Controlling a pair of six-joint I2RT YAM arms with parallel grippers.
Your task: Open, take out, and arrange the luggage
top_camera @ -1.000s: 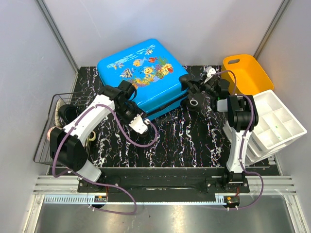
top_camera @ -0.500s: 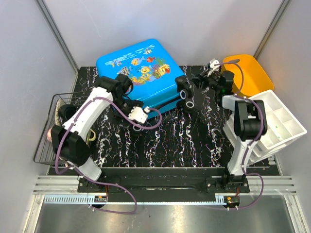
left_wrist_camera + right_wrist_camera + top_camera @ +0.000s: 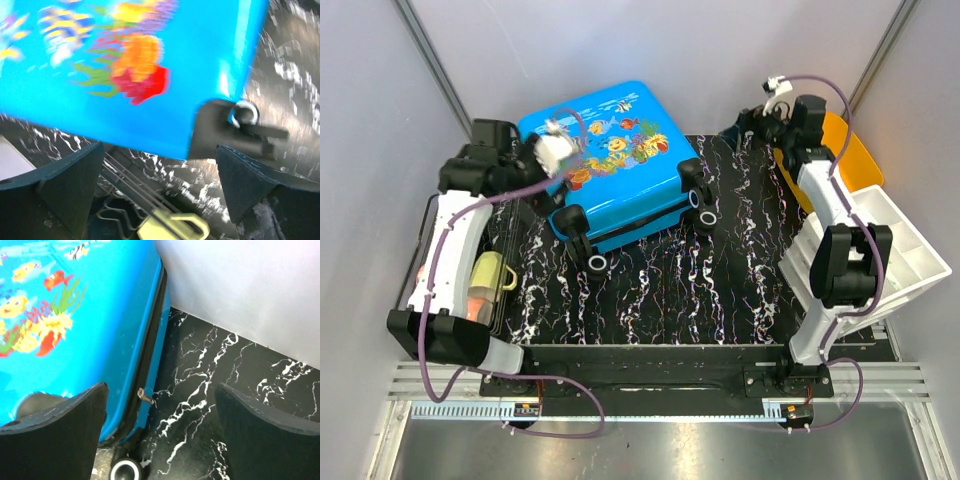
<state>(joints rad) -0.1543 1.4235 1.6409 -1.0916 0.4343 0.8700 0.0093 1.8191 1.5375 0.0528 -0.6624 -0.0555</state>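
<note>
The luggage (image 3: 615, 160) is a bright-blue hard-shell suitcase with a fish print. It lies flat and zipped at the back of the table, its black wheels (image 3: 598, 262) toward me. My left gripper (image 3: 545, 180) hovers over its left corner, open and holding nothing. In the left wrist view the luggage (image 3: 150, 65) fills the top, above the open left gripper (image 3: 159, 150). My right gripper (image 3: 745, 128) hangs open at the back right, apart from the case. The right wrist view shows the open right gripper (image 3: 162, 390), the black zip band and a small zip pull (image 3: 145, 396).
A wire basket (image 3: 425, 250) at the left edge holds a yellow mug (image 3: 488, 272), which also shows in the left wrist view (image 3: 172, 227). An orange bin (image 3: 845, 155) and a white compartment organiser (image 3: 895, 250) stand at the right. Grey walls close the back.
Both grippers have opened and pulled away from the suitcase's near edge. The left arm swung up to the back left, the right arm to the back right. The suitcase shifted slightly.
</note>
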